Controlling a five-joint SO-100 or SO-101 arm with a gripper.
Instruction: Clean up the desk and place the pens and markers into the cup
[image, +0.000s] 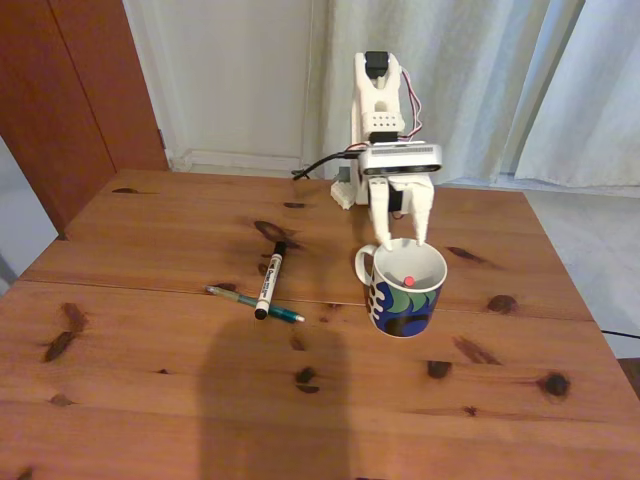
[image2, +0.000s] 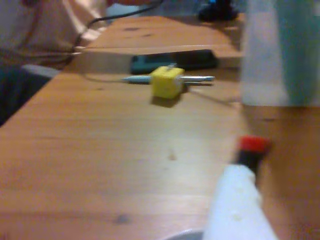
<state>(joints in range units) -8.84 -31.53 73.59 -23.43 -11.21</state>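
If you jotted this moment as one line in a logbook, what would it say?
pincer: over cup mouth | red-tipped pen: in cup | marker and teal pen: crossed on desk, left of cup in fixed view

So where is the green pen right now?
In the fixed view the teal-green pen lies on the desk, left of the cup, with the white marker lying across it.

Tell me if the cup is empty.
Not empty. A red pen tip shows inside the cup, below the gripper; the marker and teal pen lie outside.
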